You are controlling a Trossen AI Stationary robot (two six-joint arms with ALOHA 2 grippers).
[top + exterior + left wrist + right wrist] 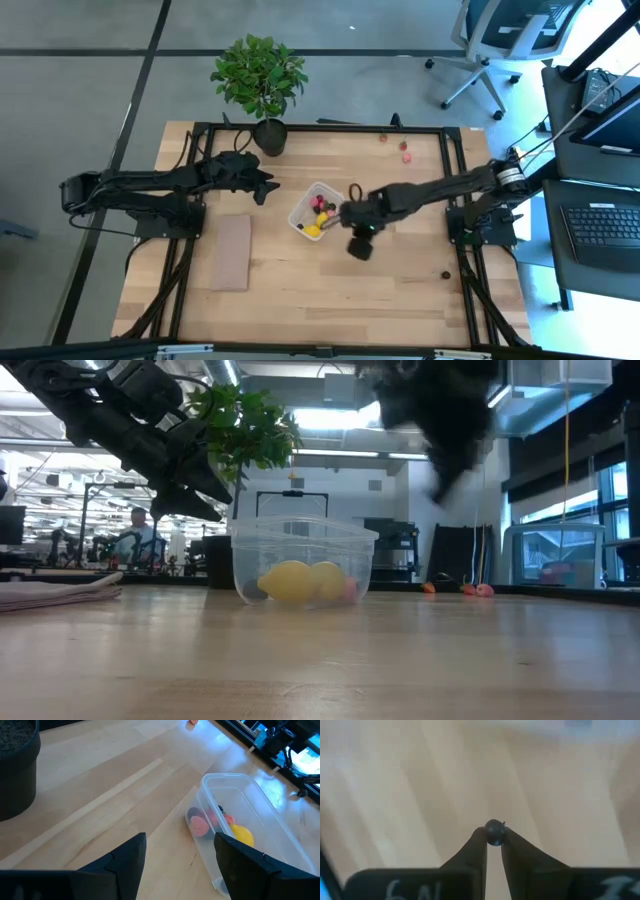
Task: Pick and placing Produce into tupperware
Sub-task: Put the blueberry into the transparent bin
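The clear tupperware (303,212) stands at the table's middle with yellow, pink and dark produce (200,826) lying in it; the low view shows the yellow pieces (290,581) on its floor. My right gripper (494,837) is shut on a tiny dark maroon piece (495,831) and hangs blurred above the table just beside the tub's near right side (358,246). My left gripper (180,855) is open with nothing between its fingers, raised above the table on the tub's left (264,188). More small produce lies at the far right (405,155) and near right (446,273). My right gripper pinches the tiny dark maroon piece (495,827) between the very ends of its two fingers (479,842). The fingers come from above, pointing steeply down. The piece is lifted clear of the table.
A potted plant (260,80) stands at the far edge behind the tub. A flat tan cloth (232,252) lies near the left. Black frame rails (450,170) run along the table's sides. Bare wood stretches along the near half.
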